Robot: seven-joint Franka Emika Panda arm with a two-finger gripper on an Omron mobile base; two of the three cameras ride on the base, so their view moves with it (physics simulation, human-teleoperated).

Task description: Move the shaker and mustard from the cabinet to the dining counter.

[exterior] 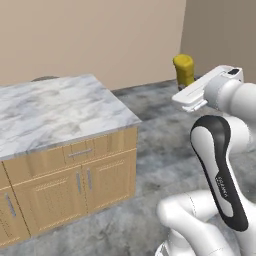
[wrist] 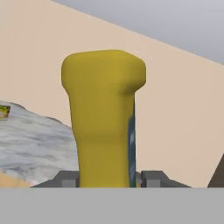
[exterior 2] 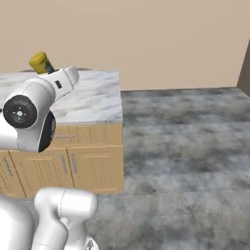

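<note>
My gripper is shut on the mustard, a yellow squeeze bottle that rises between the two dark fingertips. The bottle is held up in the air, its end poking out past the white hand. The mustard hangs to the right of the dining counter, over the grey floor. From the other side, the mustard appears above the far edge of the dining counter, a white marble slab on a wooden base. The shaker and the cabinet are out of view.
Wooden drawers and doors front the counter's base. Grey stone floor stretches wide to the right of the counter, up to a beige wall. A small yellow-green object lies on the marble at the far left.
</note>
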